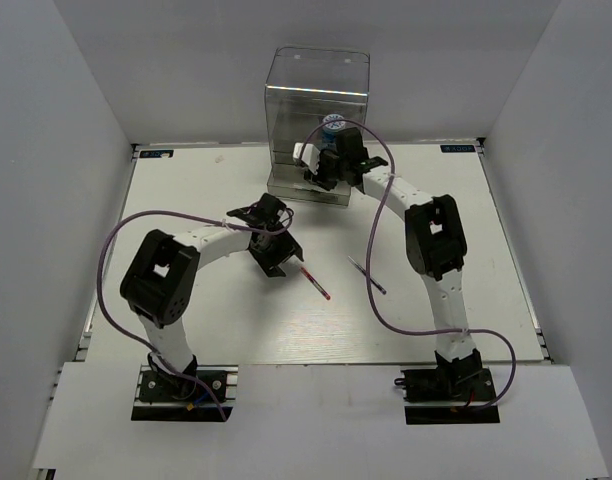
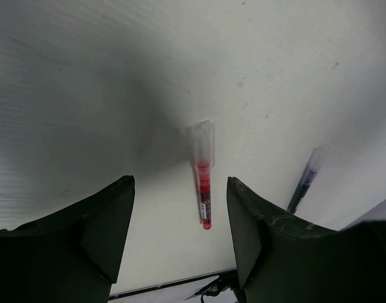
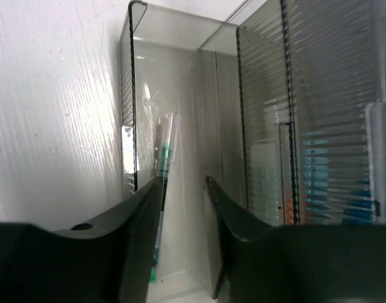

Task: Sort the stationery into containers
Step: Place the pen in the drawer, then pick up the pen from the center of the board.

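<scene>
A thin red pen (image 2: 204, 186) with a clear cap lies on the white table (image 1: 206, 320). It lies just ahead of my left gripper (image 2: 180, 184), whose fingers stand open above it and touch nothing. In the top view that pen (image 1: 315, 284) lies right of the left gripper (image 1: 285, 258). A dark pen (image 2: 305, 182) lies further right (image 1: 368, 275). My right gripper (image 3: 183, 183) is open at the clear container (image 3: 180, 95). A clear green-inked pen (image 3: 161, 161) leans in the compartment beside its left finger. A blue-and-white jar (image 1: 334, 125) shows behind the right gripper (image 1: 324, 168).
The tall clear container (image 1: 316, 80) stands at the table's far middle against the white back wall. Through its ribbed walls I see blue (image 3: 319, 183) and orange (image 3: 287, 202) items in neighbouring compartments. White side walls close in the table. Purple cables loop over both arms.
</scene>
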You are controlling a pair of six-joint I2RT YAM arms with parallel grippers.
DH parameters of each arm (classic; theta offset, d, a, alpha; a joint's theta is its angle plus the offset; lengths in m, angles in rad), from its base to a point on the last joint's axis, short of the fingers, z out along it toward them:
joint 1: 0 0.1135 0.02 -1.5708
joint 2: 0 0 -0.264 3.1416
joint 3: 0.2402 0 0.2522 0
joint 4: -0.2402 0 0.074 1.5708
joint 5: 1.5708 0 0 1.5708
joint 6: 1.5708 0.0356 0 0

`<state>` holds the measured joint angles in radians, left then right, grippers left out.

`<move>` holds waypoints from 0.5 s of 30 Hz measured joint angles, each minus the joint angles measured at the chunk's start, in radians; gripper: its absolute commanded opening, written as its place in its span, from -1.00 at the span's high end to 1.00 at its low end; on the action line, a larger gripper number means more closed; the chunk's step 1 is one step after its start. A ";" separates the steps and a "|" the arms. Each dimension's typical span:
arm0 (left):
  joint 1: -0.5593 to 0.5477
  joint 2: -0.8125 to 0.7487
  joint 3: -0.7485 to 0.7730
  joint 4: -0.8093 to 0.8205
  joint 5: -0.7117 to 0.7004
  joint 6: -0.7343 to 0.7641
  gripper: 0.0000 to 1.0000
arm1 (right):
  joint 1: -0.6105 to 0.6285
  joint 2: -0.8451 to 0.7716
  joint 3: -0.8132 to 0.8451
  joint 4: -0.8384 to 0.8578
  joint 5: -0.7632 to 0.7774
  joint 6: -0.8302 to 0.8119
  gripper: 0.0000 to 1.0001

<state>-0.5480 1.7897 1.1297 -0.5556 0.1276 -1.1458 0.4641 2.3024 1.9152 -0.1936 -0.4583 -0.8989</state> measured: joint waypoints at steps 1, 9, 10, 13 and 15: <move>-0.007 0.011 0.006 -0.007 0.001 -0.005 -0.40 | 0.000 -0.008 -0.006 0.005 -0.006 0.006 0.14; -0.060 0.140 0.152 -0.160 0.011 -0.039 -0.40 | -0.022 -0.320 -0.374 0.116 -0.060 0.126 -0.03; -0.066 0.155 0.173 -0.175 0.010 -0.041 -0.40 | -0.029 -0.374 -0.425 0.133 -0.065 0.148 -0.03; -0.082 0.179 0.209 -0.211 0.000 -0.044 -0.37 | -0.054 -0.502 -0.541 0.162 -0.074 0.198 -0.11; -0.091 0.200 0.242 -0.243 -0.013 -0.047 -0.30 | -0.068 -0.567 -0.605 0.172 -0.080 0.218 -0.25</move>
<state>-0.6392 1.9892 1.3716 -0.7990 0.1143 -1.1931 0.3958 1.7351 1.3102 -0.0216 -0.5385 -0.6811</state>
